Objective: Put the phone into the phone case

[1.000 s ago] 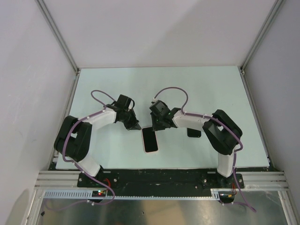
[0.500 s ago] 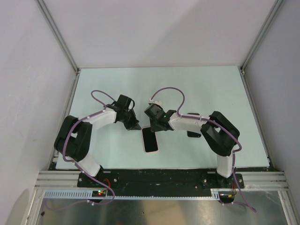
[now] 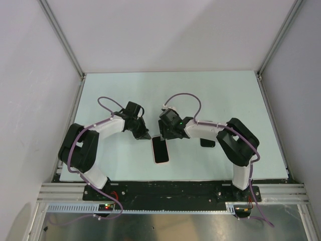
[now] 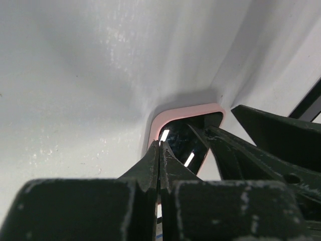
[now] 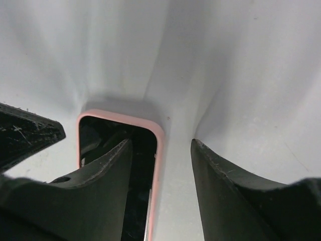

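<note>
Black phone [image 3: 161, 150] looks seated in pink rubbery case [image 5: 118, 115] on pale bench [image 3: 215, 95]. L gripper [image 4: 159, 148] fully closed, empty, at corner. R gripper [image 5: 161, 143] apart, straddling case edge, holding nothing. Press corners evenly, no skid.

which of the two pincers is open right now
The right pincer: it gapes astride one edge of the pink phone case, while the left pincer is pinched fully shut.

Left claw [image 4: 159, 145] pinched closed, right claw [image 5: 160, 150] parted, both pointing down.
</note>
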{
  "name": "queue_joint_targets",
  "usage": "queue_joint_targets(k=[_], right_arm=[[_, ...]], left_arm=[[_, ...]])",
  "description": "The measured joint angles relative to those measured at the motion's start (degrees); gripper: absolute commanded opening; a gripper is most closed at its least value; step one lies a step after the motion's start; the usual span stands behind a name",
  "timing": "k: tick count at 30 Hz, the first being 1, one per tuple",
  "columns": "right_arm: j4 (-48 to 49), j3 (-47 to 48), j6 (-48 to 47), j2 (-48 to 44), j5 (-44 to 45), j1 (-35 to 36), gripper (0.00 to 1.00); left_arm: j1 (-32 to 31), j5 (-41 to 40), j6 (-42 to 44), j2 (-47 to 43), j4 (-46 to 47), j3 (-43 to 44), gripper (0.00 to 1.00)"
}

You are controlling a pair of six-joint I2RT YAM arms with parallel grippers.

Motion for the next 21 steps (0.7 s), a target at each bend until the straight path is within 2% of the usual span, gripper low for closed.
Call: queue_joint_targets(k=[8,14,21], right_arm=[[-0.52,-6.32,0.02,-8.85,-3.65,-2.19,0.53],[0.09,-17.29,2.25,-18.27,-5.31,1.09,0.49],[0.00,-25.99,6.10,-22.69,-7.28,5.44,0.46]], left_arm=[[-0.76,-0.04,-0.04,-0.87,0.11,-0.44,0.00],[-2.82,-0.07,-0.13,-3.43,0.07,-2.97,0.00],[-3.63,-0.09,-0.26,-7.13,0.15,-6.71,0.00]])
